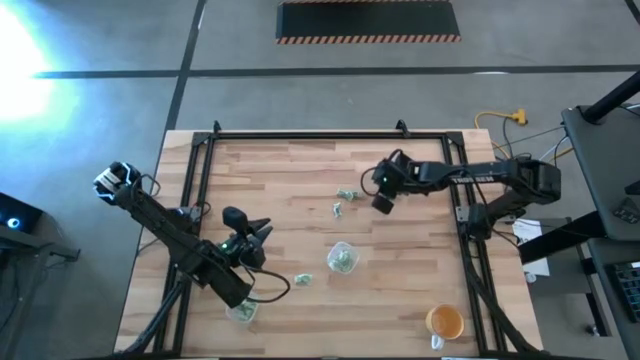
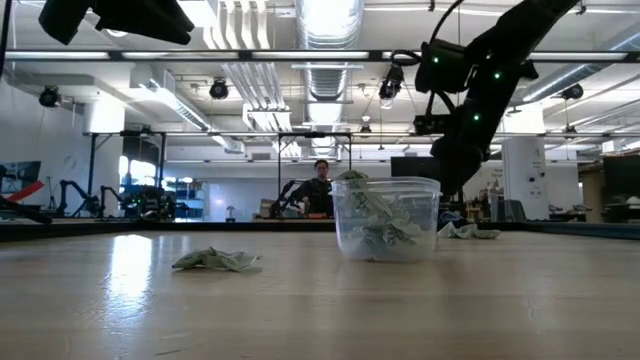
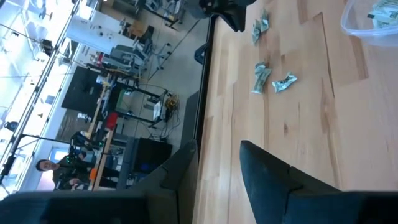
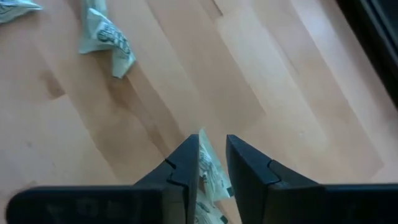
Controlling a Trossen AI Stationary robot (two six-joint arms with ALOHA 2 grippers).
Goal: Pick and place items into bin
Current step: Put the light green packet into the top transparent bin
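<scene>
Small green-and-white crumpled wrappers lie on the wooden table: two near the middle and one nearer the front. A clear cup at the centre holds several wrappers. My right gripper is right of the two middle wrappers, opening, with nothing held. My left gripper is open and empty over the table's left half, left of the clear cup. My right gripper is empty above a crumpled wrapper; a wrapper tip shows past the fingertips. The fingers slant down from the table's right side. The wrapper lies on the table.
A second clear cup with wrappers stands at the front left under my left arm. An orange cup stands at the front right. A black frame rims the table. A person is in the room beyond.
</scene>
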